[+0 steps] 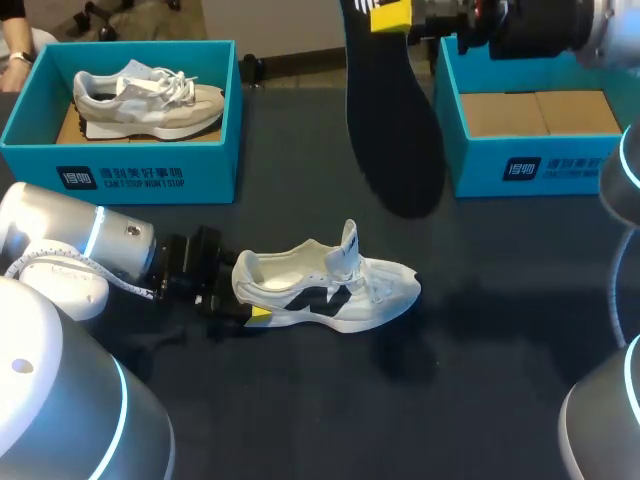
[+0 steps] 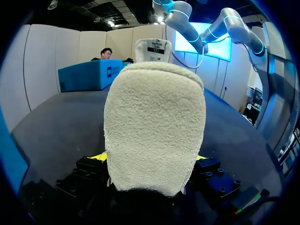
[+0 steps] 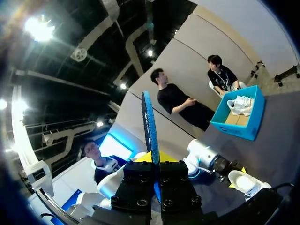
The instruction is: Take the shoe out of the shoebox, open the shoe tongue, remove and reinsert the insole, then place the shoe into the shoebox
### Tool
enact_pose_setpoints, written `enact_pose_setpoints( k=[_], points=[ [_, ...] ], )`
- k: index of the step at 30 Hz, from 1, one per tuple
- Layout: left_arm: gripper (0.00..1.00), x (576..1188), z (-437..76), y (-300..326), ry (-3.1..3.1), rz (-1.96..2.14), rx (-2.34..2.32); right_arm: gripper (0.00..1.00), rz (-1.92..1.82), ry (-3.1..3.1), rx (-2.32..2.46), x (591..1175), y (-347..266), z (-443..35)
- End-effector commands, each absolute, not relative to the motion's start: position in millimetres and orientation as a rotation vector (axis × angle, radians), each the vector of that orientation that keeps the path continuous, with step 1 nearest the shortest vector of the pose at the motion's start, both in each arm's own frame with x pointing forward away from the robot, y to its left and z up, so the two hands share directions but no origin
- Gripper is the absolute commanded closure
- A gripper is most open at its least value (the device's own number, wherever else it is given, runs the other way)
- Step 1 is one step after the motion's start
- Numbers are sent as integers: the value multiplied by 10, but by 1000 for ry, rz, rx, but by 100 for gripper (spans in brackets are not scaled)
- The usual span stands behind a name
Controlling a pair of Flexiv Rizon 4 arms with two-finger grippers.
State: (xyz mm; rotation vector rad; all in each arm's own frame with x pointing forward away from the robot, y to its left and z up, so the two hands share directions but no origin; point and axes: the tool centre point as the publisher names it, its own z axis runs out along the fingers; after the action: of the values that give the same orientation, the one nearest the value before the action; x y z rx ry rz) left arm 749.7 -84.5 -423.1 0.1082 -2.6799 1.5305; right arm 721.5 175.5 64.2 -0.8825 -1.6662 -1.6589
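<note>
The shoe (image 1: 330,285), toe toward 3 o'clock, is clamped at the heel by the left hand (image 1: 250,297). The insole (image 1: 395,130), pinched by the right hand (image 1: 398,15) at 12 o'clock, should be slid in toe-first.

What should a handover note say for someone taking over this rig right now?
Left gripper: shut on the shoe at its heel. The shoe stands on the table with its tongue up.
Right gripper: shut on the insole, held in the air above the table.
Right box: no shoe visible in it. Left box: holds a second shoe.
Done: shoe out, tongue open, insole removed.
Left to do: reinsert the insole, put the shoe into the box.
</note>
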Motion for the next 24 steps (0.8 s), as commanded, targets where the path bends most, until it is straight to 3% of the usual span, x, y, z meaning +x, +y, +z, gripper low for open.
enact_pose_setpoints(
  k=[1,24],
  points=[
    [100,7490,-4234,-854,-2683,1525,110,100,-1719,-1622,-925,7047,1770,626],
    [100,7490,-4234,-854,-2683,1525,110,100,-1728,-1603,-948,6726,1928,627]
  ],
)
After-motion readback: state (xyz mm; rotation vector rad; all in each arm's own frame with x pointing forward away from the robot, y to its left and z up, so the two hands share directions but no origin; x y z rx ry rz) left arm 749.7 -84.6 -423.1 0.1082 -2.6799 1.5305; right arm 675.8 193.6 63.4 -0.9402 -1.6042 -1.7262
